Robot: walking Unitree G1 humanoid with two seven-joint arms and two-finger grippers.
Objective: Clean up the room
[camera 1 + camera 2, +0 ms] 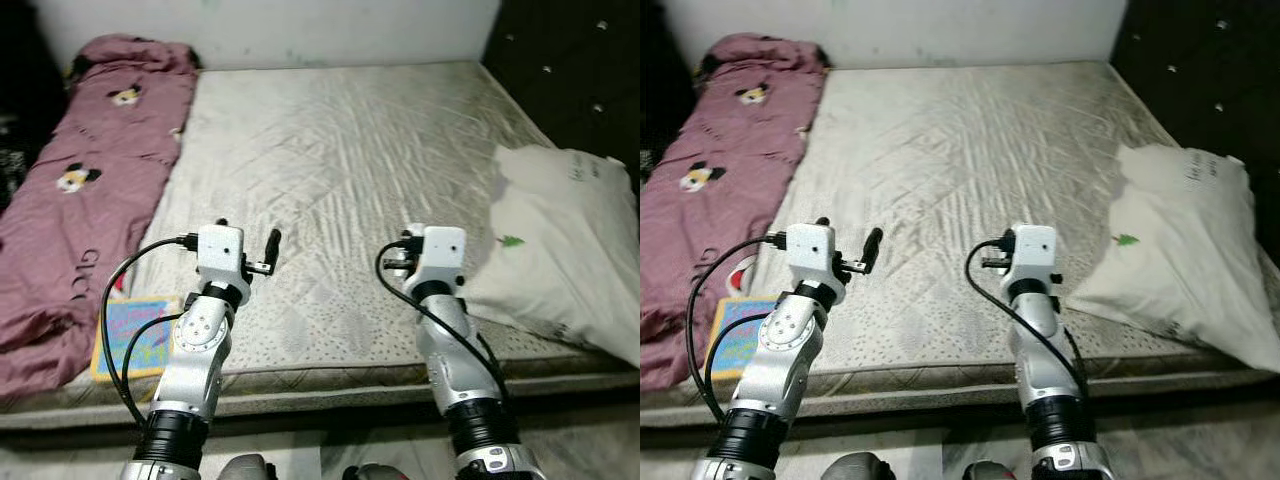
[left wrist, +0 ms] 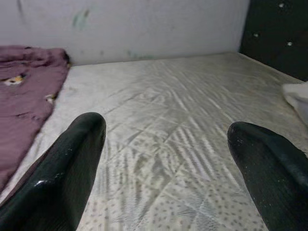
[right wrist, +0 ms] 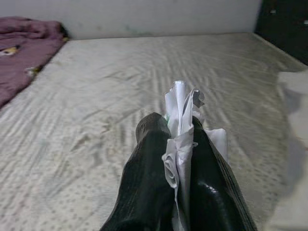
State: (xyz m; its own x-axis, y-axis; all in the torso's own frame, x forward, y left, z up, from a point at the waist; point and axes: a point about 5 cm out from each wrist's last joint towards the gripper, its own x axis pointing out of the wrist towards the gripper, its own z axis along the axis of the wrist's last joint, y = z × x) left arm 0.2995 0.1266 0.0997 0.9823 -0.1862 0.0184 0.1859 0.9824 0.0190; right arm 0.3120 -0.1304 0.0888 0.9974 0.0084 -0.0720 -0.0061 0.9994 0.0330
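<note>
From the head we see both arms raised over the near edge of the bare mattress, a maroon blanket along its left side and a white pillow at right. Our left gripper spreads its fingers wide above the mattress. Our right gripper pinches a crumpled white paper between closed fingers.

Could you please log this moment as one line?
left gripper: open, above mattress | right gripper: shut on paper | blanket: mattress's left side | pillow: right side
</note>
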